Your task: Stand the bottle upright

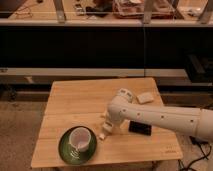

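The bottle [103, 134], a small whitish object, lies on the wooden table [75, 102] just right of the green plate. Only its lower end shows; the rest is hidden under the gripper. My gripper [107, 126] is at the end of the white arm [160, 117], which reaches in from the right. It points down at the table right over the bottle and is still a little above it.
A white cup [80, 138] stands on a green plate [67, 150] at the front left. A black rectangle [140, 129] lies partly under the arm. A small white block [145, 97] lies at the back right. Dark shelving stands behind the table.
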{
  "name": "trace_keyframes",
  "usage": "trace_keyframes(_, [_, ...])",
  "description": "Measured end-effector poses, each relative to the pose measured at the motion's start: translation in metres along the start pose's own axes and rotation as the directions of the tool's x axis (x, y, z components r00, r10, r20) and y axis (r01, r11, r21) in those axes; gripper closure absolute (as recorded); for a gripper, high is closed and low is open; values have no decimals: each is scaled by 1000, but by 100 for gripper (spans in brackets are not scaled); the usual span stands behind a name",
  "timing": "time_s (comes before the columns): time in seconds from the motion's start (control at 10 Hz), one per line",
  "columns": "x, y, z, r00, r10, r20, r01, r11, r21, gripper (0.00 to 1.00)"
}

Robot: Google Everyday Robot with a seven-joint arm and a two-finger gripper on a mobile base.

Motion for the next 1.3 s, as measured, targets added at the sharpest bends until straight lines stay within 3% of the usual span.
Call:
trace_keyframes(0.3, [2, -1, 2, 999, -7, 32, 7, 1000, -2, 20])
trace_keyframes(0.8, [1, -4, 14, 998, -45, 50, 46, 998, -32, 20])
trace_keyframes(1.3, [7, -3, 24, 998, -50, 37, 52, 997, -55, 20])
